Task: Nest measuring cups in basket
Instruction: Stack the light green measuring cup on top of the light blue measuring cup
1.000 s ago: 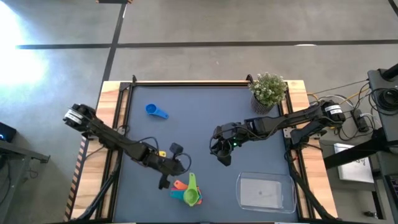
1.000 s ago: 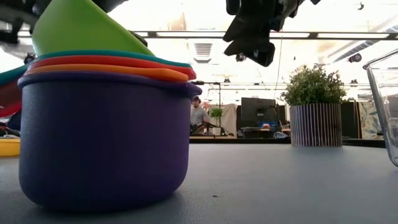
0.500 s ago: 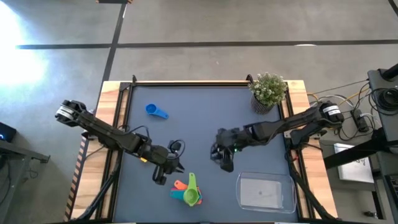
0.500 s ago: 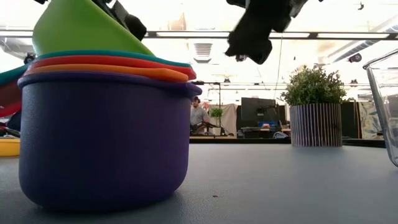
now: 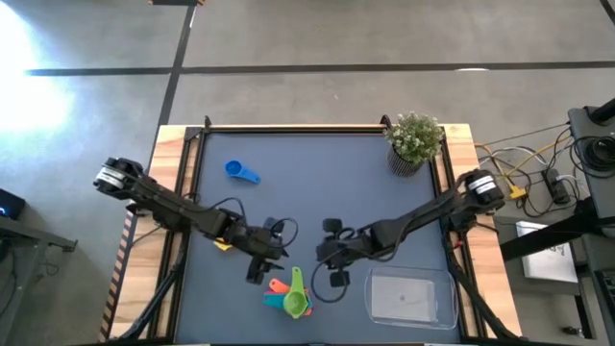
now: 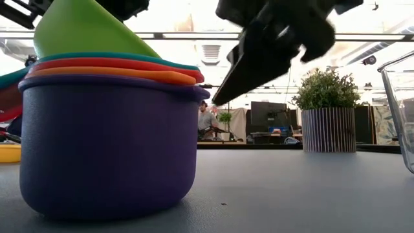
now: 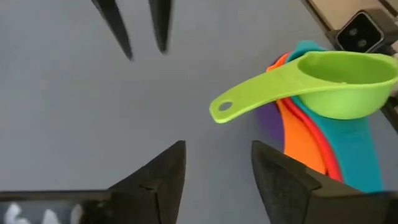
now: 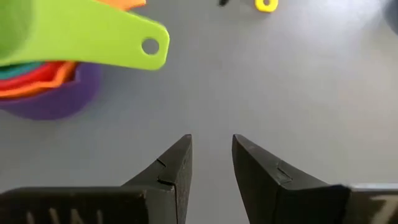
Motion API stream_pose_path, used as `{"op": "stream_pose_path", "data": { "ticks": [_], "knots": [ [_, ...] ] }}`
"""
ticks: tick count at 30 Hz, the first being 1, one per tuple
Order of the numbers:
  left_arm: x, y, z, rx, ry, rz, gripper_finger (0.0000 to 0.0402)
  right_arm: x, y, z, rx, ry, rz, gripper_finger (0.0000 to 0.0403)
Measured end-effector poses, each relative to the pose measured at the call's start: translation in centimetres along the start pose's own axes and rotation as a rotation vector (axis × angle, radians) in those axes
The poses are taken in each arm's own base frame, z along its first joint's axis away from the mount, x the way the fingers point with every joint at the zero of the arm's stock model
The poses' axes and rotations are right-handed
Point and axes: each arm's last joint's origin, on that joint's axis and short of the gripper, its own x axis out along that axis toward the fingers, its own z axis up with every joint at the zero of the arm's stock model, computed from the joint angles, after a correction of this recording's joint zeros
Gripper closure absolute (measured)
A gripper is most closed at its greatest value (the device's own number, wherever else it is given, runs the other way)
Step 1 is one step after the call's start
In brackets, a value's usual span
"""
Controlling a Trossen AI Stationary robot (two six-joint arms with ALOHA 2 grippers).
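A: While the left arm is lifting clear of the stack, what is the tabletop (image 5: 317,183) carrying, largest first?

B: Item one, the basket (image 5: 411,297): clear tray, sitting at the near right corner, holding no cups. Item two, the potted plant (image 5: 415,142): standing at the far right corner, untouched. Item three, the stack of measuring cups (image 5: 292,297): purple at the bottom, then orange, red and teal, with the green cup (image 7: 339,78) now resting on top, its handle sticking out to the side. Item four, the blue cup (image 5: 240,172): lying alone toward the far left, well apart from the stack. Item five, the yellow cup (image 6: 10,153): only an edge of it is showing from under the left arm.

A: And the grippers?

B: The left gripper (image 7: 214,168) is hovering just beside the stack with its jaws parted and empty; a second ago it was closed at the stack, with the green cup already lying there unheld. The right gripper (image 8: 211,163) is holding nothing, jaws narrowly apart; it has been travelling from mid-table down toward the stack, near the basket's left edge.

A: Meaning for the task?

B: Five cups are nesting, I judge, but on the bare tabletop, not in the basket. Blue and yellow are still waiting, and the stack itself is still needing a move into the tray.
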Motion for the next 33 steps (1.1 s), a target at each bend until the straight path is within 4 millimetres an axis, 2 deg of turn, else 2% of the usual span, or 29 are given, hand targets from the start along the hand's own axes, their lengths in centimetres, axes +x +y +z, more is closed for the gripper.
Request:
{"op": "stream_pose_path", "data": {
  "ticks": [10,18,23,33],
  "knots": [
    [1.0,1.1,-0.5,0.005,0.035,0.028,0.0226,4.0,0.9,0.0,-0.008,0.003,-0.010,0.0300],
    [1.1,1.1,-0.6,0.000,0.044,0.028,0.0225,5.7,1.5,1.8,-0.019,-0.024,-0.008,0.0301],
    [1.0,1.1,-0.9,-0.014,0.073,0.009,0.0225,5.6,1.5,3.3,-0.026,-0.072,-0.005,0.0304],
    [0.4,0.8,-1.6,-0.059,0.159,-0.019,0.0225,5.0,1.5,4.9,-0.017,-0.114,0.006,0.0303]
  ]
}}
